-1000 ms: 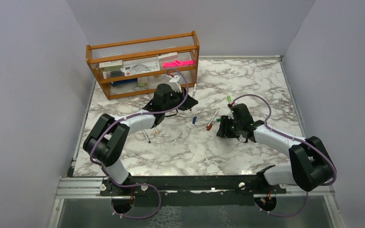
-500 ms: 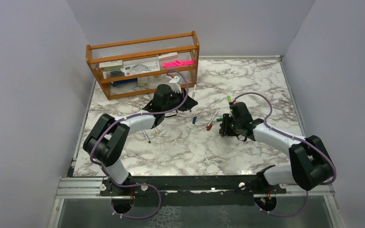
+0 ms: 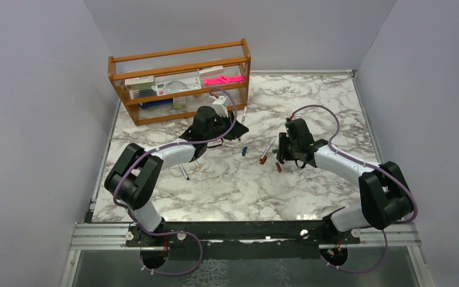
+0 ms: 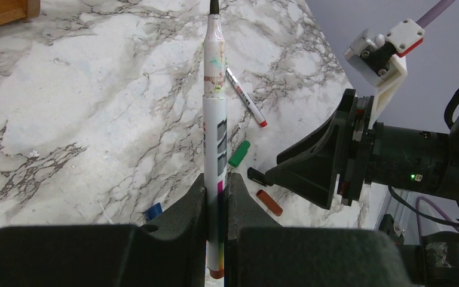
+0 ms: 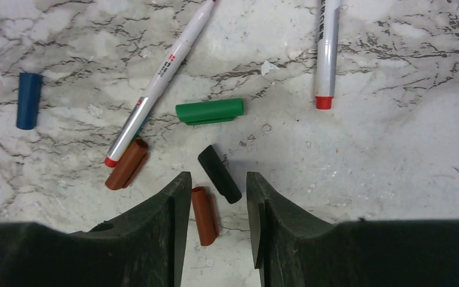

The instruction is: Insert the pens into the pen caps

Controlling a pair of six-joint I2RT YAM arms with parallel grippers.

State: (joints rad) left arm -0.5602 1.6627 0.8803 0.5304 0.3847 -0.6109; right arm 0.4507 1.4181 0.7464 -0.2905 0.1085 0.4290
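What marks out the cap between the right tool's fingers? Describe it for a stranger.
On the marble table, look at the caps scattered below the right tool. The reddish-brown cap lies between its open fingers, next to a black cap. The other brown cap lies farther out, beside a red-tipped pen.

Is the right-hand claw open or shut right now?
Open: the right gripper has its fingers apart, a dark red cap lying on the table between them with a clear gap on one side.

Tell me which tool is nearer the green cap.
Right. The right tool hovers open just beside the green cap; the left tool, gripping a pen, sits farther away.
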